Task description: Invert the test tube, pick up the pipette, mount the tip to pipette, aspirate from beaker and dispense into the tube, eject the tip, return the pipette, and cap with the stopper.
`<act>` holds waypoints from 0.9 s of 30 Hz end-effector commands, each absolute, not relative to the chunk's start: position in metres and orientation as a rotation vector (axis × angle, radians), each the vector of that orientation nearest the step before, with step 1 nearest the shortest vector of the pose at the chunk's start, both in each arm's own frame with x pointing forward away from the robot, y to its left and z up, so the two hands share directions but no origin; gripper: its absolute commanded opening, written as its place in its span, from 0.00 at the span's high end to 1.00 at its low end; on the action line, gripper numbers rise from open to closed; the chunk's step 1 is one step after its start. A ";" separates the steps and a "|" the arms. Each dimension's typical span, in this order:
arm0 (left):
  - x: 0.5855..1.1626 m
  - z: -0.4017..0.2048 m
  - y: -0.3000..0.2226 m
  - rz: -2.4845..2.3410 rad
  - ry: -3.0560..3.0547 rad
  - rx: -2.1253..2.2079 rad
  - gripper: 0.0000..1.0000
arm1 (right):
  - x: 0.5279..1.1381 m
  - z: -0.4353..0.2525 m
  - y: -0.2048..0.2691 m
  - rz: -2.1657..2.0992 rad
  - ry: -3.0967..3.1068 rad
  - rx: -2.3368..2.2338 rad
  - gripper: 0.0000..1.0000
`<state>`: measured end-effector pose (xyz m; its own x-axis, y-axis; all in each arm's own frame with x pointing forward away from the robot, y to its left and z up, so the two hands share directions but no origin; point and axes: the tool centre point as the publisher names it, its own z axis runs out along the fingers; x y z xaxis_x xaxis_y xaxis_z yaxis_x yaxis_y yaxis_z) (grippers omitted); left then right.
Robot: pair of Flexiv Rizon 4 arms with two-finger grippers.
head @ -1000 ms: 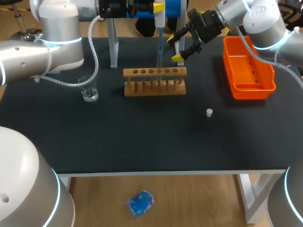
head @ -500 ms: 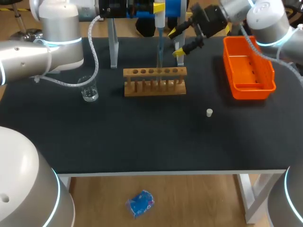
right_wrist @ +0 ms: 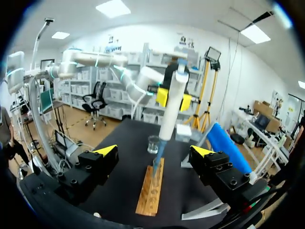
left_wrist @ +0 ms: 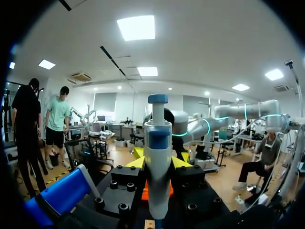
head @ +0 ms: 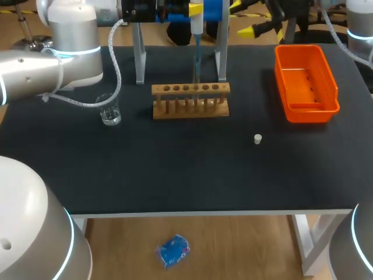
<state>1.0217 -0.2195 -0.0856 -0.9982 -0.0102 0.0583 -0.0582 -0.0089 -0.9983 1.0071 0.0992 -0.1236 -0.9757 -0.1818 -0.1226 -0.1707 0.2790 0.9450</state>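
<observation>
At the top centre of the head view the left gripper (left_wrist: 159, 160) is clamped on the pipette (head: 197, 23), yellow tips pressed to either side of its body. The pipette hangs upright with its tip down at the wooden test tube rack (head: 190, 99); the tube itself (thin and clear, if it is there) I cannot make out. The right gripper (head: 245, 17) sits at the upper right with its fingers spread wide and empty. The white stopper (head: 257, 139) lies alone right of centre, well apart from the rack.

As I judge it, a tip slightly off the tube mouth would spill onto the rack. Lifting askew could snag the tube and drag it out.
</observation>
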 end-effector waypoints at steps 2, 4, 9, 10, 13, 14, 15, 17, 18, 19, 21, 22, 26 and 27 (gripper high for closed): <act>1.020 -0.085 -0.220 2.207 -2.191 0.079 1.00 | 1.013 -0.101 0.093 -1.971 -2.349 0.351 0.00; 1.020 -0.085 -0.220 2.207 -2.191 0.079 1.00 | 1.016 -0.088 0.095 -1.992 -2.285 0.320 0.00; 1.020 -0.085 -0.220 2.207 -2.191 0.079 1.00 | 1.017 -0.082 0.095 -1.994 -2.276 0.305 0.00; 1.020 -0.085 -0.220 2.207 -2.191 0.079 1.00 | 1.017 -0.082 0.095 -1.994 -2.276 0.305 0.00; 1.020 -0.085 -0.220 2.207 -2.191 0.079 1.00 | 1.017 -0.082 0.095 -1.994 -2.276 0.305 0.00; 1.020 -0.085 -0.220 2.207 -2.191 0.079 1.00 | 1.017 -0.082 0.095 -1.994 -2.276 0.305 0.00; 1.020 -0.085 -0.220 2.207 -2.191 0.079 1.00 | 1.017 -0.082 0.095 -1.994 -2.276 0.305 0.00; 1.020 -0.085 -0.220 2.207 -2.191 0.079 1.00 | 1.017 -0.082 0.095 -1.994 -2.276 0.305 0.00; 1.020 -0.085 -0.220 2.207 -2.191 0.079 1.00 | 1.017 -0.082 0.095 -1.994 -2.276 0.305 0.00; 1.020 -0.085 -0.220 2.207 -2.191 0.079 1.00 | 1.017 -0.082 0.095 -1.994 -2.276 0.305 0.00; 1.020 -0.085 -0.220 2.207 -2.191 0.079 1.00 | 1.017 -0.082 0.095 -1.994 -2.276 0.305 0.00; 1.020 -0.085 -0.220 2.207 -2.191 0.079 1.00 | 1.018 -0.081 0.098 -1.981 -2.250 0.290 0.00; 1.020 -0.085 -0.220 2.207 -2.191 0.079 1.00 | 1.022 -0.066 0.105 -2.022 -2.202 0.311 0.00; 1.020 -0.085 -0.220 2.207 -2.191 0.079 1.00 | 1.023 -0.061 0.106 -2.034 -2.197 0.319 0.00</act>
